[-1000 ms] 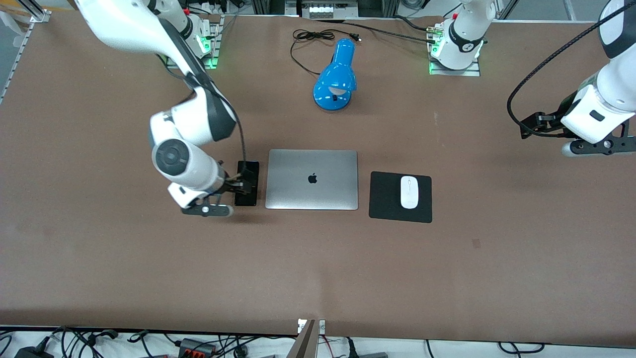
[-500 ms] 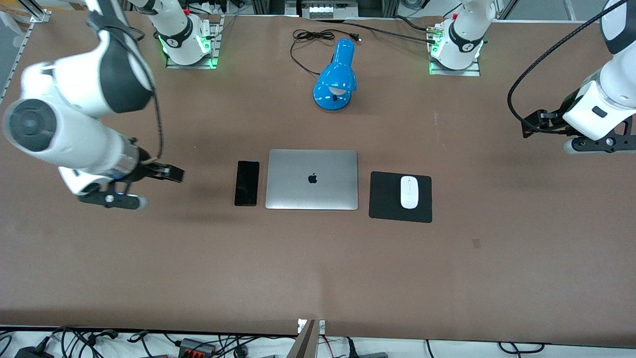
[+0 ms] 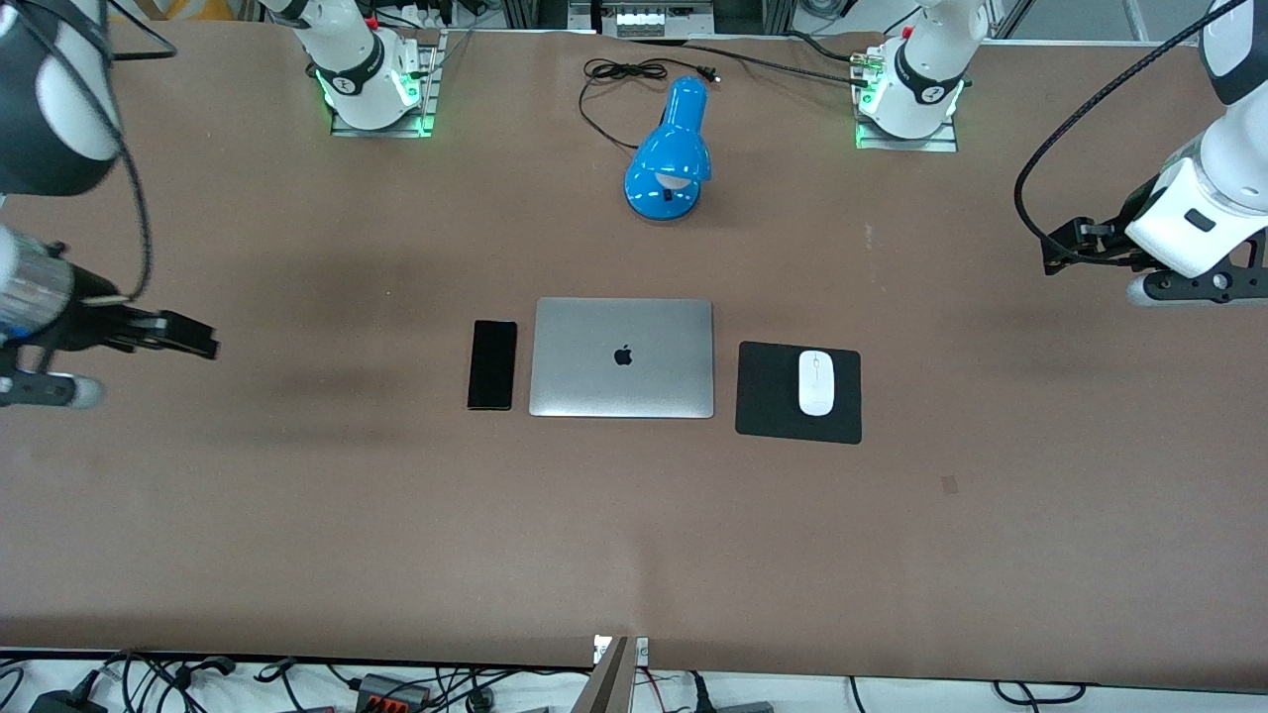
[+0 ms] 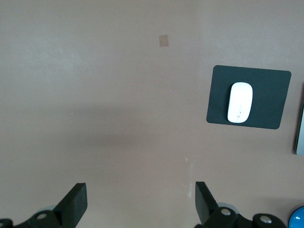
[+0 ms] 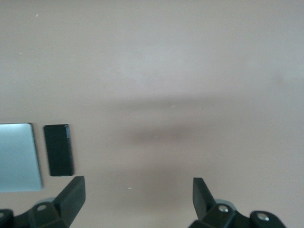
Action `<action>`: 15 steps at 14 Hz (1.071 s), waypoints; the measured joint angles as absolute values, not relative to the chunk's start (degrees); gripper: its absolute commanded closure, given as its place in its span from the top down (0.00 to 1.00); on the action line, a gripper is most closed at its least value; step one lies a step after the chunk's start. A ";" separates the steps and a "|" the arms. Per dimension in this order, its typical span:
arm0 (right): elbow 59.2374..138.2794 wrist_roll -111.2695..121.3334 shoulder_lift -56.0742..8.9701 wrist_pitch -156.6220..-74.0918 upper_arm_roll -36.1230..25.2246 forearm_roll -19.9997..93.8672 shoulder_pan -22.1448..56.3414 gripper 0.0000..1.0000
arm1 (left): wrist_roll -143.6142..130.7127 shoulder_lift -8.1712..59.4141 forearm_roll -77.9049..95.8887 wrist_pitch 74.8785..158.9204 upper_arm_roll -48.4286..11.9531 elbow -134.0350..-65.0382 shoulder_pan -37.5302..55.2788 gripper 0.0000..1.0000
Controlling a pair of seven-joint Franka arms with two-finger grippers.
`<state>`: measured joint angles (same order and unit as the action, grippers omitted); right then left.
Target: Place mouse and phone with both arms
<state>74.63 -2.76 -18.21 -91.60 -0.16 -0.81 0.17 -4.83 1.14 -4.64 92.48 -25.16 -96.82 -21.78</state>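
Observation:
The black phone (image 3: 492, 364) lies flat on the table beside the closed laptop (image 3: 622, 356), at the laptop's edge toward the right arm's end. It also shows in the right wrist view (image 5: 59, 149). The white mouse (image 3: 816, 382) rests on the black mouse pad (image 3: 768, 396) beside the laptop toward the left arm's end, and shows in the left wrist view (image 4: 240, 102). My right gripper (image 3: 201, 344) is open and empty, up over bare table at the right arm's end. My left gripper (image 3: 1053, 255) is open and empty, over bare table at the left arm's end.
A blue desk lamp (image 3: 669, 149) with a black cord (image 3: 619, 74) lies farther from the front camera than the laptop, between the two arm bases. The mouse pad (image 4: 266, 83) and a strip of the laptop's edge (image 4: 300, 118) show in the left wrist view.
My right gripper has let go of the phone and pulled away, up and toward the right arm's end of the table. The phone stays beside the laptop. The left arm has hardly moved.

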 measured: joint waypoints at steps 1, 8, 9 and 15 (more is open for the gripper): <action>74.60 -0.88 -17.30 -91.54 -1.14 -0.81 0.04 1.00 | -4.83 1.13 -4.64 92.36 -23.06 -96.62 -19.31 1.00; 77.44 2.85 -12.96 -92.20 -1.93 -0.83 -0.69 1.00 | -4.83 1.11 -4.63 91.98 -15.10 -95.95 -11.04 1.00; 79.65 3.21 -12.13 -93.70 -1.98 -0.83 -0.75 1.00 | -4.83 1.11 -4.63 91.99 -14.98 -95.90 -10.97 1.00; 94.36 3.53 -1.75 -97.85 -1.98 -0.87 -0.73 1.00 | -4.83 1.12 -4.63 92.14 -12.02 -95.83 -8.18 1.00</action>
